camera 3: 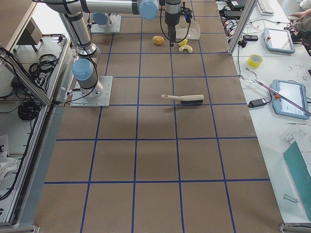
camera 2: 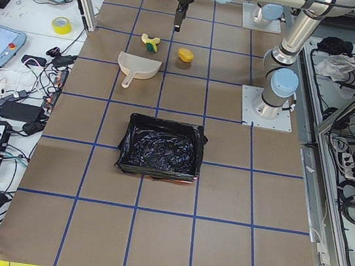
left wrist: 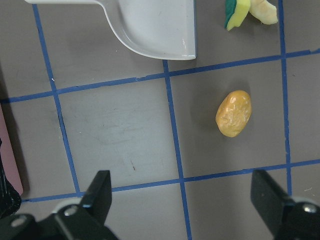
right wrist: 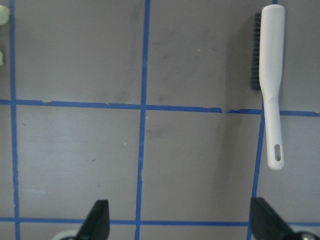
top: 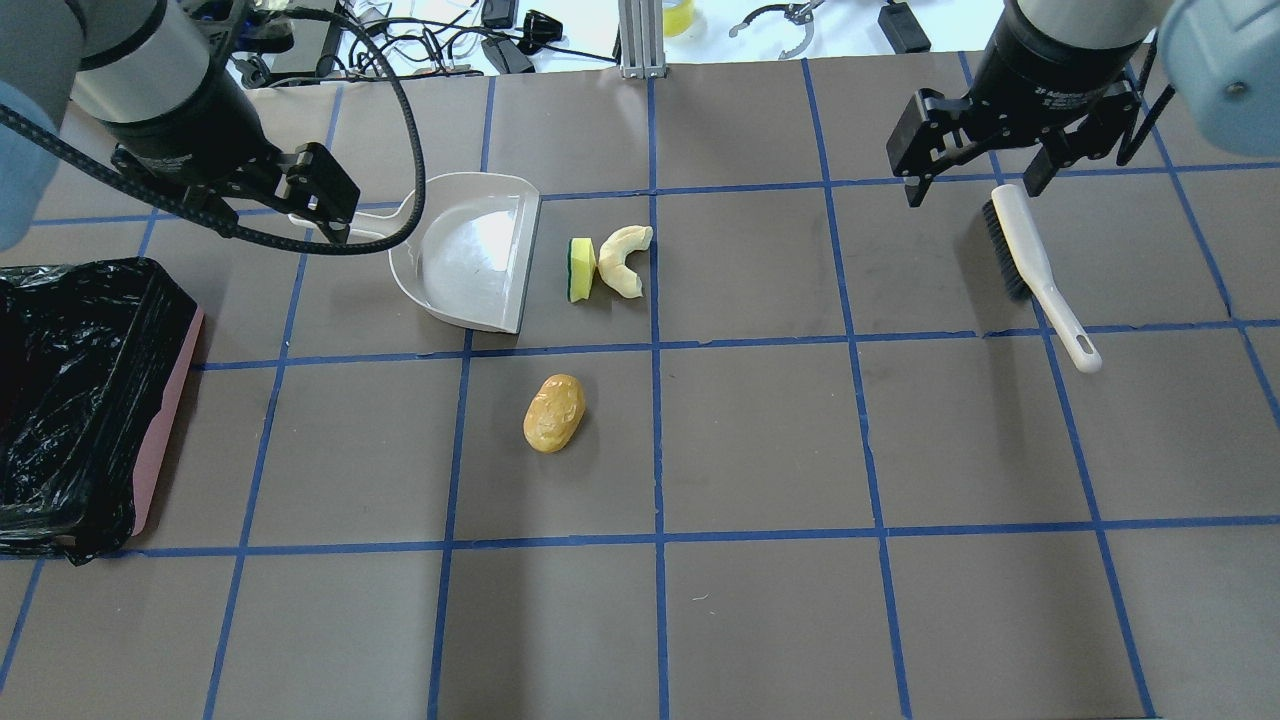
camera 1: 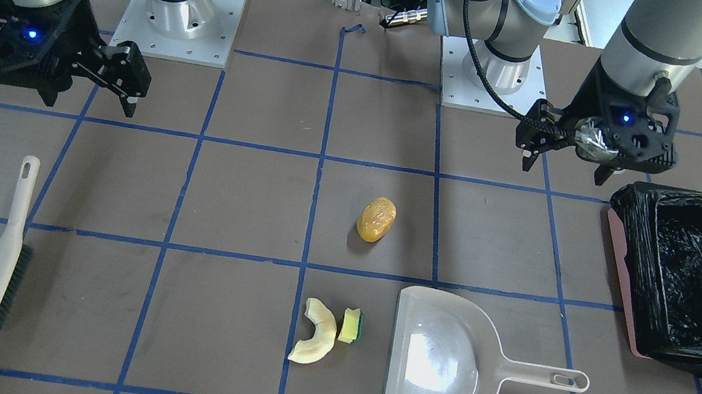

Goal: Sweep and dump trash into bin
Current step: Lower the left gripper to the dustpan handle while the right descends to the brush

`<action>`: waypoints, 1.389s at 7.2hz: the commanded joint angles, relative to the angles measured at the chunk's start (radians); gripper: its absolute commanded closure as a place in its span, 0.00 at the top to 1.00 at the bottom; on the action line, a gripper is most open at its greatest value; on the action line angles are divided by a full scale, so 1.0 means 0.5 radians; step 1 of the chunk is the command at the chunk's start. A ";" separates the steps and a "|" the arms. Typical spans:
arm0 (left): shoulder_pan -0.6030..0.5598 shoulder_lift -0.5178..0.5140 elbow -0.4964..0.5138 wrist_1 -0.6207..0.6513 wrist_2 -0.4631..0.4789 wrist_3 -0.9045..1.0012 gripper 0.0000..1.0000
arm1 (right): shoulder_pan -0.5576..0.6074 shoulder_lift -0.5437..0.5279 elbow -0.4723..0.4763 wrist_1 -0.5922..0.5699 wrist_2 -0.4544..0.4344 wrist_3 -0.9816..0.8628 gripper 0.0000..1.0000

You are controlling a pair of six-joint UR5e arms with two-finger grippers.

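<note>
The trash lies on the brown table: a golden-brown potato-like lump [camera 1: 376, 220] [top: 554, 412] [left wrist: 233, 113], a pale cream crescent slice [camera 1: 316, 331] [top: 623, 260] and a small yellow and green sponge piece [camera 1: 351, 325] [top: 581, 269]. The sponge touches the crescent, just off the mouth of the white dustpan [camera 1: 438, 360] [top: 470, 250]. The pink bin with its black bag [camera 1: 622, 269] [top: 165, 420] stands on my left side. My left gripper [camera 1: 563, 170] [left wrist: 185, 200] is open and empty, hovering between bin and dustpan handle. My right gripper [top: 973, 190] [right wrist: 182, 220] is open and empty, above the table near the brush.
A white hand brush with dark bristles [camera 1: 6, 245] [top: 1035, 270] [right wrist: 270, 85] lies flat on my right side. Blue tape lines grid the table. Cables and tools lie beyond the far edge [top: 480, 40].
</note>
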 commanded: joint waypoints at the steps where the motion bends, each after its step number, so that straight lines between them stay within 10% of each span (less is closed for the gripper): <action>1: 0.032 -0.266 -0.014 0.372 0.011 0.069 1.00 | -0.337 0.042 0.252 -0.419 0.025 -0.437 1.00; 4: 0.045 -0.631 0.010 0.715 -0.010 0.826 1.00 | -0.621 0.198 0.635 -1.027 0.172 -0.758 0.99; 7: 0.146 -0.828 0.074 0.876 -0.007 2.585 1.00 | -0.707 0.333 0.759 -1.279 0.182 -0.937 0.98; 10: 0.177 -1.009 0.087 1.183 0.002 3.454 1.00 | -0.769 0.487 0.784 -1.369 0.182 -1.050 0.84</action>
